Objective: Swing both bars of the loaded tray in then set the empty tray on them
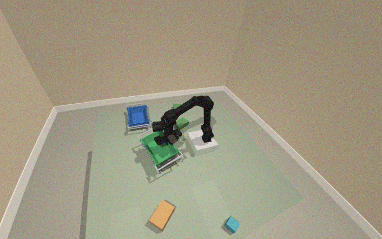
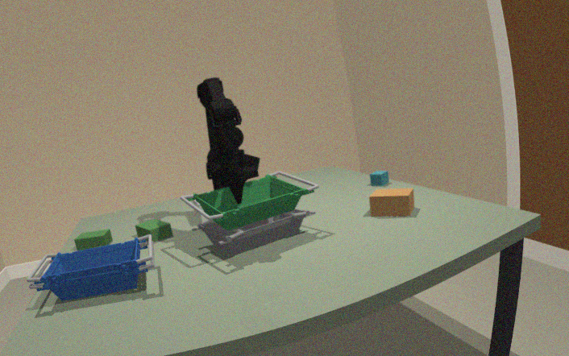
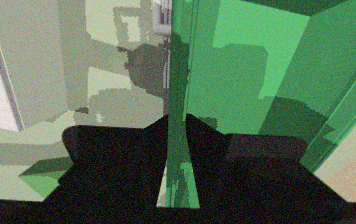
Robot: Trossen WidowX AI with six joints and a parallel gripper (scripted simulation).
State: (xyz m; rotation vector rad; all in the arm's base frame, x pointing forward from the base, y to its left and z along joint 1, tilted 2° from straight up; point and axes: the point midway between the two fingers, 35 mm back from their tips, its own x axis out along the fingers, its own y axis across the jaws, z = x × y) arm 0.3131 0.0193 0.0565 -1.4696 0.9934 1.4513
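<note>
The empty green tray is right above the grey loaded tray and covers most of it. Its own wire bars stick out over its two ends. My gripper reaches down from above and is shut on the green tray's long side wall, which shows as a thin green edge between the fingers in the wrist view. The grey tray's load is hidden under the green tray. I cannot tell whether the green tray rests on the grey tray's bars.
A blue tray lies to the side, with two green blocks near it. An orange block and a cyan block lie farther off. The arm stands on a white base.
</note>
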